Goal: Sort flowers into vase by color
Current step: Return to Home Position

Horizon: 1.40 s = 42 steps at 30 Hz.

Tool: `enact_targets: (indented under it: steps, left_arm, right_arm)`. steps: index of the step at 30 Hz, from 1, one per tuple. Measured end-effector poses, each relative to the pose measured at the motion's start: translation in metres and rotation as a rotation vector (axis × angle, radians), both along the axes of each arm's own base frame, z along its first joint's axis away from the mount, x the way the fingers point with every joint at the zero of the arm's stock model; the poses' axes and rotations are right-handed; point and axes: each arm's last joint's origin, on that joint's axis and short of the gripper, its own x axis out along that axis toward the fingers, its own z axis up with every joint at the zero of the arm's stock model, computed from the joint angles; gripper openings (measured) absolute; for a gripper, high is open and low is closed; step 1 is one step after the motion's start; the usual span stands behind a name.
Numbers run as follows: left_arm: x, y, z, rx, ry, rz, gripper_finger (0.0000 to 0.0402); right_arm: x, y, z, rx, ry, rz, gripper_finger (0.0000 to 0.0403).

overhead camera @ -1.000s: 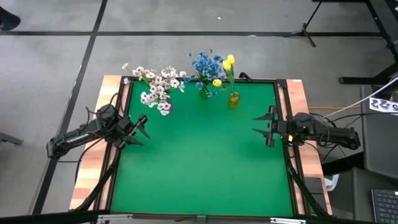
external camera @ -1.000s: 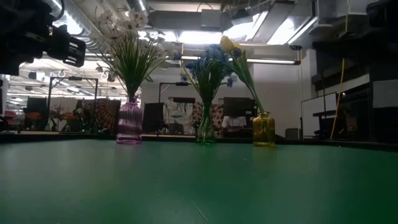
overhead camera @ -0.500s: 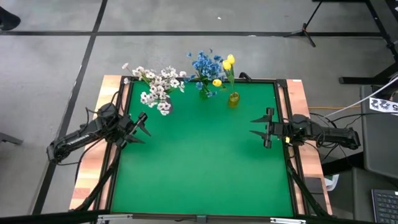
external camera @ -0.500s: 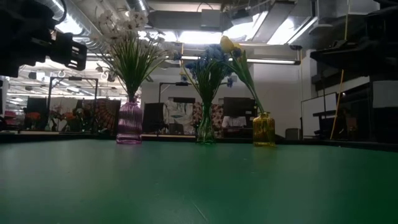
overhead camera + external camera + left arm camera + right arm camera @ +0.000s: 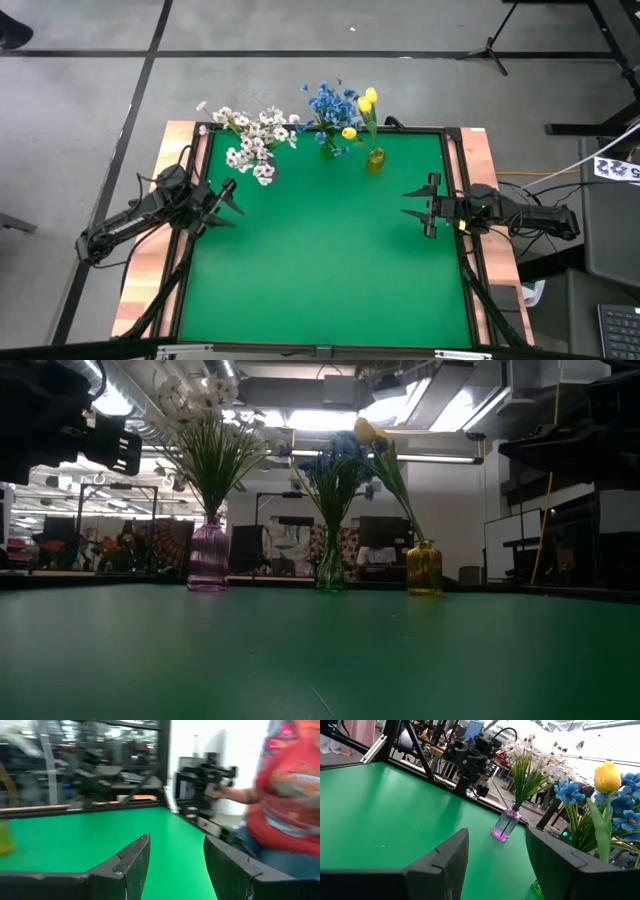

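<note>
High view, with low and wrist views: two arms and three filled vases on the green surface (image 5: 320, 270). The left end effector (image 5: 227, 204) hangs at the surface's left edge and the right end effector (image 5: 412, 206) at its right edge. Each points inward toward the other, well apart, with bare green between them. In both wrist views the fingers (image 5: 134, 861) stand apart with nothing between them. The vases form one row along the far edge: a purple vase (image 5: 208, 556) with the white flowers (image 5: 255, 142), a green vase (image 5: 331, 570) with the blue flowers (image 5: 324, 104), and a yellow vase (image 5: 424, 568) with the yellow flowers (image 5: 364, 101). From either end effector the row lies farther back on the surface and toward its middle. The left arm is nearer the white spray, and the right arm is nearer the yellow vase. All stems stand roughly upright, fanning outward above the vase necks. Count: three vases, one per colour, and three yellow buds in the high view (the white and blue stems overlap too densely to count singly). No loose sprig shows on the surface. The sorting therefore appears complete, and the likely remaining move is a retreat of both arms away from the row, with little risk of brushing the blooms.
</note>
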Motion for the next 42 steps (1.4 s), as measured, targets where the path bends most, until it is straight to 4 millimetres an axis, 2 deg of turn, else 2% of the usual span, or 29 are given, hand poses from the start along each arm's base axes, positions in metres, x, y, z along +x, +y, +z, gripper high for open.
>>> enact_targets:
  steps: [5, 7, 21, 42]
  left_arm:
    - [0.0018, 0.0053, 0.0017, -0.074, 0.005, 0.194, 0.0182]
    - [0.0022, 0.0057, 0.0019, -0.074, 0.001, 0.217, 0.0182]
    - [0.0039, 0.0, 0.0021, 0.0, -0.026, 0.16, 0.0182]
    - [0.004, 0.0001, 0.0022, -0.026, -0.018, 0.16, 0.0182]
  right_arm:
    - [0.0, 0.0, -0.0001, 0.0, 0.001, 0.0, 0.0198]
    - [0.0, 0.0, -0.0003, 0.0, 0.001, 0.0, 0.0198]
    - [0.0001, 0.0, -0.0003, -0.004, 0.001, 0.0, 0.0198]
    - [0.0001, 0.0, -0.0001, -0.004, -0.002, 0.0, 0.0198]
